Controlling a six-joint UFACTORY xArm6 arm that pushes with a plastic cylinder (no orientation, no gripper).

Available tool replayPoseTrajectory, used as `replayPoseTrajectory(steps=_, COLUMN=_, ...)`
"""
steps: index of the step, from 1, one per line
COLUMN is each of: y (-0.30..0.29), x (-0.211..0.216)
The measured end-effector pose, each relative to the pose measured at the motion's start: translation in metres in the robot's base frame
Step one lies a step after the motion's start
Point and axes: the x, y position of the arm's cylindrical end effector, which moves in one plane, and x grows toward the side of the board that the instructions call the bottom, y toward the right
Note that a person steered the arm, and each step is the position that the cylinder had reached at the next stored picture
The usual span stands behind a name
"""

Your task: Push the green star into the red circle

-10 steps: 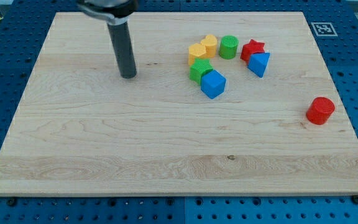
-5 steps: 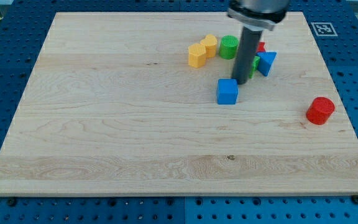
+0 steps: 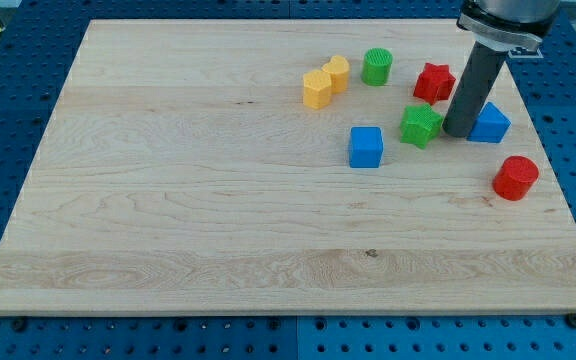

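Note:
The green star (image 3: 421,125) lies on the wooden board right of centre, in the upper half. The red circle (image 3: 515,177) sits near the board's right edge, lower right of the star. My tip (image 3: 458,133) stands just right of the green star, between it and a blue triangle (image 3: 491,123), touching or nearly touching both. The rod rises to the view's top right.
A red star (image 3: 434,81) lies above the green star. A blue cube (image 3: 366,146) is to its left. A green cylinder (image 3: 376,66) and two yellow blocks (image 3: 325,81) sit further up and left. The board's right edge (image 3: 558,150) is close to the red circle.
My tip swept from the board's left through the cluster to the right. The green star, blue cube and blue triangle were pushed apart and moved right; the red star shifted slightly.

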Motion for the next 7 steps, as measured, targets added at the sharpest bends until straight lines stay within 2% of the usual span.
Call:
replayPoseTrajectory(steps=1, y=-0.034, x=-0.015)
replayPoseTrajectory(steps=3, y=-0.032, x=-0.035)
replayPoseTrajectory(steps=5, y=0.093, x=-0.051)
replayPoseTrajectory(steps=6, y=0.104, x=-0.025)
replayPoseTrajectory(steps=7, y=0.031, x=-0.017)
